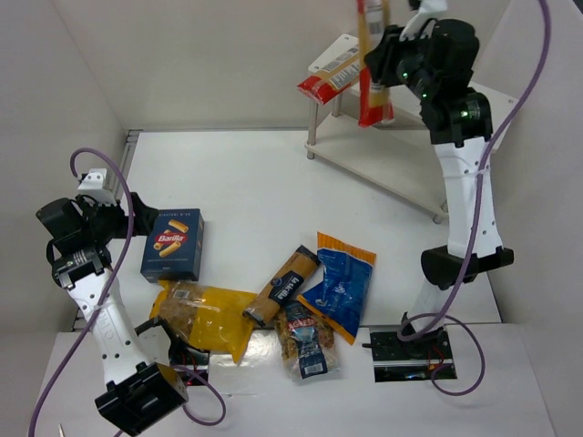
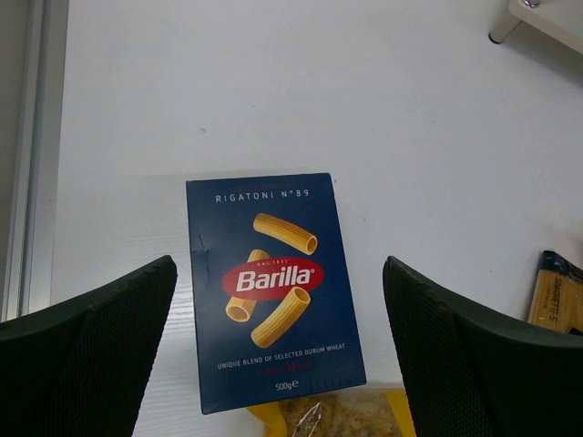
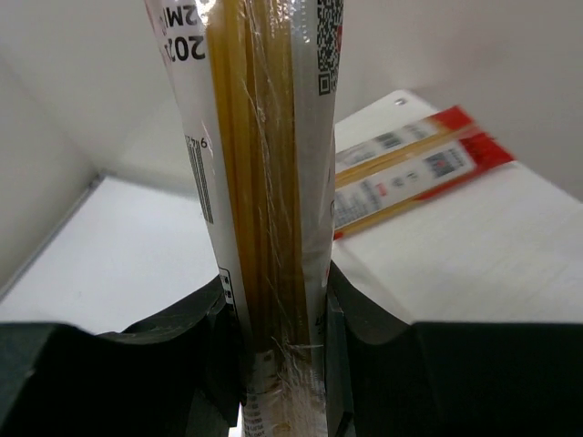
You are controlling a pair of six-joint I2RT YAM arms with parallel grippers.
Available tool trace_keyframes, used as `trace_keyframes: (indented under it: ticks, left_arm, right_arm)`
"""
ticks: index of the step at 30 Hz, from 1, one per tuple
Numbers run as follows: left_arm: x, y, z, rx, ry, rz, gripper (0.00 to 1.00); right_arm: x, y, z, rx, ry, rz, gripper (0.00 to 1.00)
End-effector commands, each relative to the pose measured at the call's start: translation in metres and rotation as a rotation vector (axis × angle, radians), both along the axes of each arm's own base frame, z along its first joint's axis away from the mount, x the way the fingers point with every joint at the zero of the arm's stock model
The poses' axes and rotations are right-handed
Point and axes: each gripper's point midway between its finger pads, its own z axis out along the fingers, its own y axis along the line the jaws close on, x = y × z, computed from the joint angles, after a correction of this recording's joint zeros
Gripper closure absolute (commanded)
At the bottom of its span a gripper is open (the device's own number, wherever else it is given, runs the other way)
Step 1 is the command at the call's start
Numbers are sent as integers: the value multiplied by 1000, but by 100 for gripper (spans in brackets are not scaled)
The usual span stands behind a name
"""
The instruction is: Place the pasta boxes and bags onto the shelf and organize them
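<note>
My right gripper (image 1: 387, 56) (image 3: 275, 305) is raised over the white shelf (image 1: 393, 167) and shut on a long clear spaghetti bag (image 1: 372, 68) (image 3: 264, 209), which hangs upright with its red end down. A second spaghetti bag (image 1: 330, 69) (image 3: 412, 168) lies on the shelf's top board (image 3: 483, 264). At the left, my left gripper (image 1: 137, 211) (image 2: 278, 269) hovers open above the dark blue Barilla box (image 1: 173, 246) (image 2: 273, 291), which lies flat on the table. A yellow bag (image 1: 208, 316), a brown black-labelled pack (image 1: 282, 287), a blue bag (image 1: 340, 284) and a clear bag (image 1: 308, 343) lie in the middle front.
White walls enclose the table at the left, back and right. The yellow bag's top edge (image 2: 337, 417) touches the Barilla box's near end. A shelf leg (image 2: 499, 35) shows far right in the left wrist view. The arm bases (image 1: 410, 350) sit at the near edge.
</note>
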Motion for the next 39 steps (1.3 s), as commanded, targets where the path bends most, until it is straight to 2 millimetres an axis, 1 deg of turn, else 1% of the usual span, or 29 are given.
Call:
trace_keyframes:
  ticks: [1, 2, 3, 4, 6, 7, 8, 9, 10, 11, 12, 13, 14, 15, 17, 18, 20, 21, 22, 23, 24, 28, 31, 32, 34, 36, 37, 39]
  left_arm:
    - [3, 2, 7, 19, -33, 7, 1]
    - [3, 2, 7, 19, -33, 7, 1]
    - [3, 2, 7, 19, -33, 7, 1]
    - [3, 2, 7, 19, -33, 7, 1]
    - [2, 5, 7, 19, -32, 16, 1]
    - [1, 5, 8, 27, -38, 25, 1]
    - [1, 5, 8, 28, -38, 25, 1]
    - [1, 5, 8, 28, -38, 25, 1]
    - [0, 8, 5, 22, -30, 34, 1]
    - [0, 8, 5, 31, -31, 31, 1]
    - [-1, 10, 5, 31, -31, 40, 1]
    - [-1, 10, 5, 31, -31, 40, 1]
    - [-1, 13, 5, 31, -31, 49, 1]
    - [-1, 13, 5, 31, -31, 49, 1]
    - [-2, 15, 5, 31, -31, 58, 1]
    - [-2, 15, 5, 31, -31, 58, 1]
    - [-2, 18, 5, 32, -30, 67, 1]
    - [-4, 17, 7, 37, -38, 68, 1]
    - [-4, 17, 7, 37, -38, 68, 1]
    - [-4, 18, 7, 34, -40, 68, 1]
    - [-4, 18, 7, 34, -40, 68, 1]
    - [-4, 18, 7, 34, -40, 68, 1]
    - [-4, 18, 7, 34, -40, 68, 1]
    - [-4, 18, 7, 34, -40, 68, 1]
    - [-4, 18, 7, 34, -40, 68, 1]
    - [-5, 15, 10, 36, -50, 60, 1]
    - [-5, 15, 10, 36, -50, 60, 1]
    - [-5, 15, 10, 36, -50, 60, 1]
  right_arm:
    - [-5, -35, 91, 233, -226, -34, 100]
    - [-6, -40, 96, 289, -215, -30, 100]
    - [-3, -45, 97, 312, -207, -22, 100]
    - [8, -56, 90, 332, -183, -25, 100]
    - [15, -62, 82, 405, -129, -16, 100]
    - [21, -73, 77, 430, -107, -24, 100]
    - [31, -75, 67, 480, -60, -18, 100]
    - [34, -77, 70, 499, -66, 5, 100]
    - [42, -79, 60, 523, -29, 10, 100]
    - [51, -83, 55, 554, -14, 10, 100]
    - [55, -80, 50, 566, 7, 24, 100]
    - [58, -83, 49, 577, 10, 30, 100]
    - [62, -78, 43, 588, 35, 55, 100]
    - [61, -80, 49, 610, 25, 70, 100]
    - [69, -76, 43, 625, 44, 95, 100]
    - [66, -73, 46, 635, 42, 120, 100]
    - [75, -80, 38, 658, 67, 137, 100]
    - [73, -78, 40, 668, 68, 151, 100]
    - [74, -83, 42, 674, 60, 144, 100]
    - [77, -82, 37, 674, 74, 151, 100]
    - [78, -87, 37, 674, 71, 142, 100]
    - [77, -86, 37, 672, 74, 150, 100]
    - [79, -89, 34, 657, 69, 126, 100]
    - [80, -89, 31, 660, 81, 122, 100]
    - [87, -92, 22, 666, 97, 104, 100]
    - [94, -94, 10, 682, 129, 85, 100]
    - [94, -94, 12, 681, 121, 88, 100]
    - [99, -94, 2, 698, 151, 79, 99]
